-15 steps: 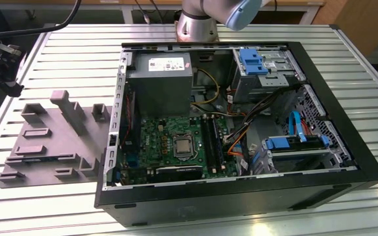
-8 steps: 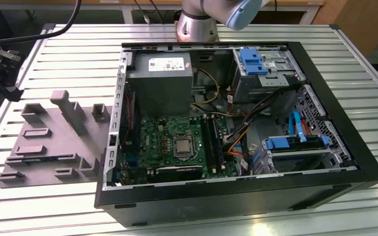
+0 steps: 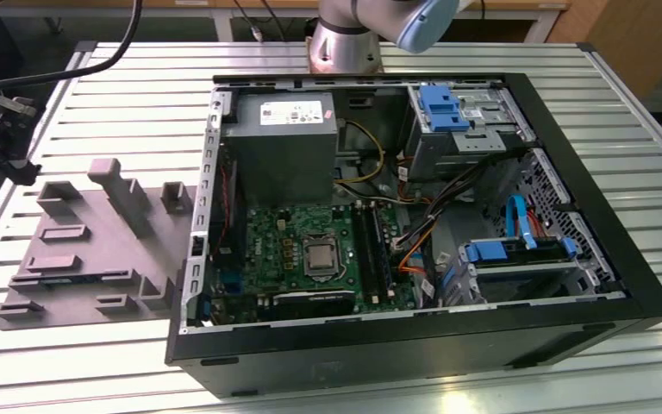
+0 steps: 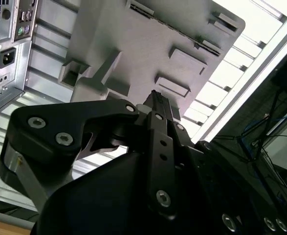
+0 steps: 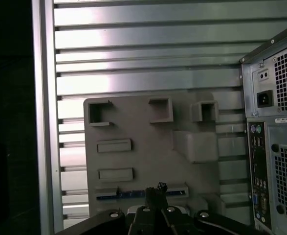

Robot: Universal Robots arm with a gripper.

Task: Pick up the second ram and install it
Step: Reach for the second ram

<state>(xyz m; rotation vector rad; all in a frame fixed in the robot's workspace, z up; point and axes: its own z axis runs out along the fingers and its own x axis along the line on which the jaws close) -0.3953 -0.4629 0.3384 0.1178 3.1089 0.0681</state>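
Honestly the second ram (image 5: 123, 195) is hard to make out. It's a thin dark strip with a bluish edge, slotted on the grey tray (image 5: 143, 127), and its middle is hidden behind my hand (image 5: 156, 189). The hand hovers above it, fingers pressed together, holding nothing.

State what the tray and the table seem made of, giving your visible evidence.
Tray: probably plastic, matte grey; moulded raised blocks, no glare. Table: probably metal, perhaps aluminium; bright ribbed slats with a silvery sheen.

Silver arm (image 3: 343, 43), blue cap (image 3: 429, 21); black claw (image 4: 158, 103) (silver screw heads).
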